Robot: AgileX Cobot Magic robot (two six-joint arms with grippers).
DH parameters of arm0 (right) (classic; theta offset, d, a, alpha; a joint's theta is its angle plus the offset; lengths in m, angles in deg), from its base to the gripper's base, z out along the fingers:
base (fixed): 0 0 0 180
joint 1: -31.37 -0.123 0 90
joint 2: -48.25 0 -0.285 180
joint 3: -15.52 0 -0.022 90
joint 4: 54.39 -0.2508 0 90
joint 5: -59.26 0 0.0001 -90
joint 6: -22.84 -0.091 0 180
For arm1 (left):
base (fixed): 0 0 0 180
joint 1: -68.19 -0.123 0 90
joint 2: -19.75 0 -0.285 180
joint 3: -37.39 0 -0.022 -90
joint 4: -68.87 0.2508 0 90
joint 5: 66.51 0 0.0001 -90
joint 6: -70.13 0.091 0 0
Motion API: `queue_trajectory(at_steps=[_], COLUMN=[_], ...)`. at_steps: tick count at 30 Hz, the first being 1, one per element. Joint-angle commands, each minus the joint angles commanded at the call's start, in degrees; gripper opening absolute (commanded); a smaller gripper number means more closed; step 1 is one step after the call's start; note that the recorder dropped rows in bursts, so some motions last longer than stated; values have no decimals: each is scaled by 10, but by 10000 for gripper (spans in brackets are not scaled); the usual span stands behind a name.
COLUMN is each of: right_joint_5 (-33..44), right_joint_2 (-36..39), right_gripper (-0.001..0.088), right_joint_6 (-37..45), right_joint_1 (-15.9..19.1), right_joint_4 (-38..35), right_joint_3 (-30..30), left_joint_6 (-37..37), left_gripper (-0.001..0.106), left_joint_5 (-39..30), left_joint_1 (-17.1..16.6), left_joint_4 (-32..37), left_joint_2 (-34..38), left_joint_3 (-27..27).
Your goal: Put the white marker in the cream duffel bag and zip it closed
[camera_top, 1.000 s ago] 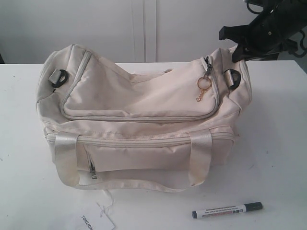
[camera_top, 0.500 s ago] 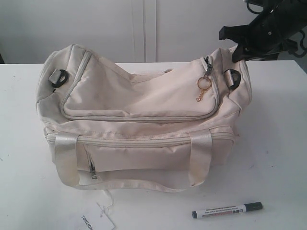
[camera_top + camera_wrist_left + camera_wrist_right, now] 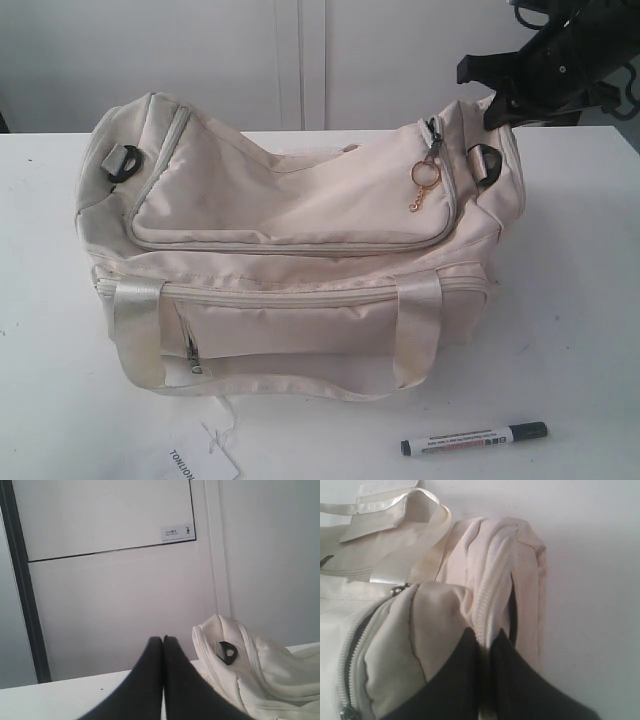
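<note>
The cream duffel bag [image 3: 290,210] sits in the middle of the white table, its gold ring charm [image 3: 424,175] hanging at the right end. The white marker [image 3: 474,438] lies on the table in front of the bag's right corner, apart from both grippers. My right gripper [image 3: 484,635] is at the bag's far right end [image 3: 440,615], shut on a ridge of its zip seam. A stretch of zip [image 3: 355,640] beside it shows a dark gap. My left gripper [image 3: 163,639] is shut with nothing in it, raised beside the bag's left end [image 3: 270,675].
A white paper tag [image 3: 200,460] on a string lies at the table's front edge, left of the marker. The table [image 3: 580,300] runs back to a white wall. A black D-ring [image 3: 227,652] sits on the bag's left end.
</note>
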Motion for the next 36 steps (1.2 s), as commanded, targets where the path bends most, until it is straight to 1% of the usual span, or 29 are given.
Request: queue_trajectory(at_steps=[1,2,3,4,5,6,7,9,11,13,17,21,26,29,36], right_joint_5=[0,0,0,0,0,0,0,0,0,0,0,-1,-3,-7,-8], right_joint_2=[0,0,0,0,0,0,0,0,0,0,0,0,0,0,0], right_gripper=[0,0,0,0,0,0,0,0,0,0,0,0,0,0,0], right_joint_6=[0,0,0,0,0,0,0,0,0,0,0,0,0,0,0], right_joint_1=[0,0,0,0,0,0,0,0,0,0,0,0,0,0,0], right_joint_4=[0,0,0,0,0,0,0,0,0,0,0,0,0,0,0], right_joint_3=[0,0,0,0,0,0,0,0,0,0,0,0,0,0,0], left_joint_6=[1,1,1,1,1,1,1,1,1,1,20,21,80,130,298], left_gripper=[0,0,0,0,0,0,0,0,0,0,0,0,0,0,0], left_joint_5=[-21,-74,-105,-165,-193,-234,-252,-290,-332,-366,-386,-394,-397,-403,-442], left_joint_1=[0,0,0,0,0,0,0,0,0,0,0,1,1,1,1], left_joint_4=[-8,-12,-12,-12,-12,-12,-12,-12,-12,-12,-12,-17,-56,-103,-272], left_joint_2=[0,0,0,13,22,41,53,97,161,217,318,367,421,451,515], left_joint_3=[11,41,57,84,97,118,129,168,223,266,322,342,364,380,423])
